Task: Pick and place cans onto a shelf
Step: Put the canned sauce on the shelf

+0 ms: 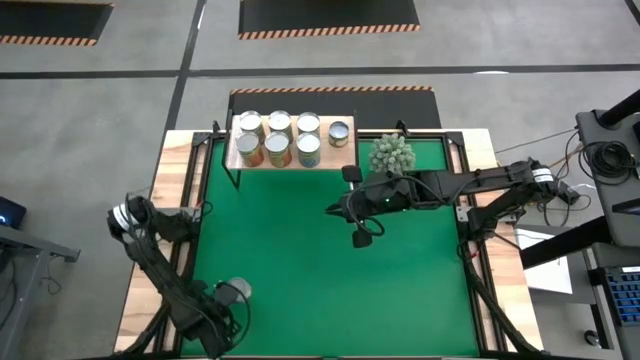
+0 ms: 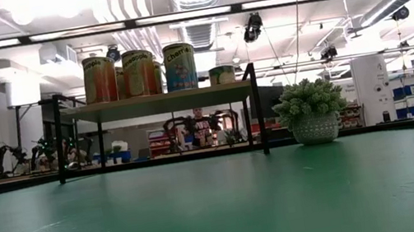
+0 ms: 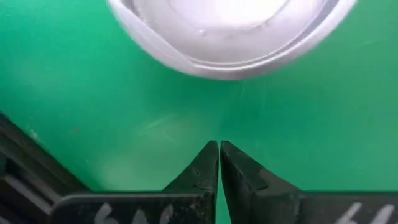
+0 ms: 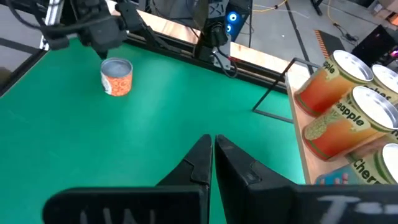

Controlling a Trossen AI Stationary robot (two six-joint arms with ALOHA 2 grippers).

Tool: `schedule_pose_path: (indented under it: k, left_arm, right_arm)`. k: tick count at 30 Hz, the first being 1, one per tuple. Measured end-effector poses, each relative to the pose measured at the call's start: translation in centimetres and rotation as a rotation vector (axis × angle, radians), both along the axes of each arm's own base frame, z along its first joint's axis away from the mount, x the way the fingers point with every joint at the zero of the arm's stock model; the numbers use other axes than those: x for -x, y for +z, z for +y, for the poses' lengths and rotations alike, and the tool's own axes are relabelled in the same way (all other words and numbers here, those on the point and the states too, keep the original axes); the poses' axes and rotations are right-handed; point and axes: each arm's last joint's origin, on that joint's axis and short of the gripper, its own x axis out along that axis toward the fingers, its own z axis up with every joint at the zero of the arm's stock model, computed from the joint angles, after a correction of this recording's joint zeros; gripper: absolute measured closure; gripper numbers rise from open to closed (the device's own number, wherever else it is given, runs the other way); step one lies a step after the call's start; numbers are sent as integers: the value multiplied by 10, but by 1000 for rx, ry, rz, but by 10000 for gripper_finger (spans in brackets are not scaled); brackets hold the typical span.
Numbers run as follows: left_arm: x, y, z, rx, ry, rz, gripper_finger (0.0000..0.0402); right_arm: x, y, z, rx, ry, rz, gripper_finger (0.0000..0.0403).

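Workspace: green mat-covered tabletop (image 1: 330,260) framed in pale wood, with a large workshop behind it in the low view and a person far off at the back.
Shelf: the shelf (image 1: 345,156), a light wood board on thin black legs, stands at the far edge of the mat, left of centre in the high view.
Cans on shelf: seven cans (image 1: 278,140) stand upright on it, six in a tight block and one shorter can (image 1: 339,133) alone toward the board's right end.
Loose can: one orange-labelled can (image 1: 234,291) stands upright on the mat at the near left corner, silver top up, long axis vertical, well apart from the shelf.
Left gripper: the left gripper (image 3: 219,163) hangs just beside this can, its fingers closed tip to tip and holding nothing; the can's rim fills the wrist view right ahead of the tips.
Right gripper: the right gripper (image 4: 213,155) sits mid-table near the shelf's right end, fingers pinched together, empty, well apart from the loose can.
Plant: a spiky green plant (image 1: 391,154) in a pot stands just right of the shelf.
Key relation: the left arm is plainly the nearer; the can lies straight ahead of its closed tips, so I judge the fingers must spread before they can straddle it.
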Motion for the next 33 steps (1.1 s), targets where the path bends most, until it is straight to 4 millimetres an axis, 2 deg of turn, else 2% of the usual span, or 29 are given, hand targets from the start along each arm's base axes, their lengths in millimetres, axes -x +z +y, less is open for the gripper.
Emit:
schedule_pose_path:
  k: [5, 11, 23, 33]
  left_arm:
    - [-2, -16, -3, -43, -5, 28, 402]
    - [-3, -19, -4, -70, -9, 5, 402]
    - [-17, -18, 6, -241, -57, -257, 402]
    - [-43, -15, 20, -390, -168, -430, 402]
  right_arm:
    - [0, 0, 4, -12, 6, 2, 394]
    - [1, -2, 8, -12, 18, 10, 394]
    - [2, -16, 10, -16, 19, 54, 394]
    - [-2, -43, 11, -53, -9, 130, 394]
